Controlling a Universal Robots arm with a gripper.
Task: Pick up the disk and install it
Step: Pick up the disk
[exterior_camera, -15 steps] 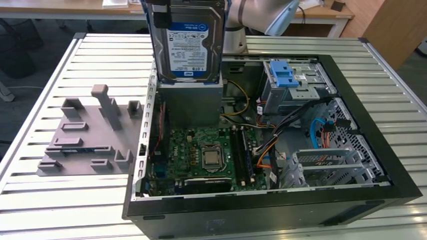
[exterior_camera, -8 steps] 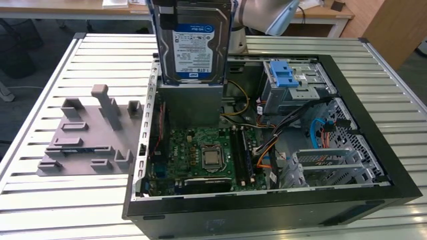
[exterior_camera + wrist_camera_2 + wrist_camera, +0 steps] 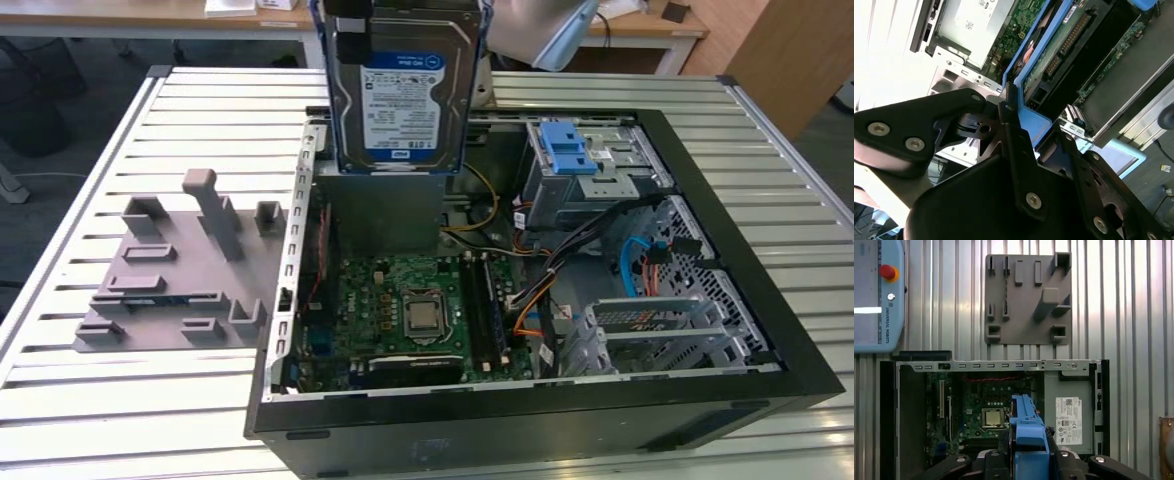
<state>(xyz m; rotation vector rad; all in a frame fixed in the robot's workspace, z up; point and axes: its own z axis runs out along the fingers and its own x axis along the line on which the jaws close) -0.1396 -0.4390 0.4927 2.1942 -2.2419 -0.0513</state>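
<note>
The disk (image 3: 400,92) hangs upright above the back of the open computer case (image 3: 534,400), its blue-and-white label facing the exterior view. A blue plastic carrier frames it. My gripper (image 3: 1027,460) is shut on the carrier's upper end, with a black finger (image 3: 1013,131) pressed against each side of the blue frame. From above, in the first wrist view, the disk (image 3: 1026,427) appears edge-on over the motherboard (image 3: 986,410). The second wrist view shows the disk's (image 3: 1064,45) green circuit-board underside.
Inside the case, a drive cage with a blue ridged latch (image 3: 571,150) sits at the exterior view's back right. A grey metal box with a white sticker (image 3: 1069,415) lies beside the motherboard. A grey fixture plate (image 3: 174,280) rests on the slatted table. A teach pendant (image 3: 876,295) lies nearby.
</note>
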